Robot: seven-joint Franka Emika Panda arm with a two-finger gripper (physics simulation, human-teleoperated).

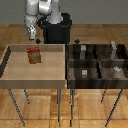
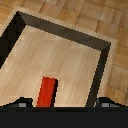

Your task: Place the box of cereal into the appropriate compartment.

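The box of cereal (image 1: pixel 34 55) stands upright inside the pale tray (image 1: pixel 10 76). The dark four-cell bin (image 1: pixel 70 67) sits just beside the tray (toward the exterior view's right). The gripper (image 1: pixel 33 34) hangs above the tray's far edge.

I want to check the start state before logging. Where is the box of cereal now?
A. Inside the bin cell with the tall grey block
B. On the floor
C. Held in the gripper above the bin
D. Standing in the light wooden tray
D: the box of cereal stands upright on the floor of the light wooden tray, apart from the dark four-cell bin; the wrist view shows its red top inside the tray walls.
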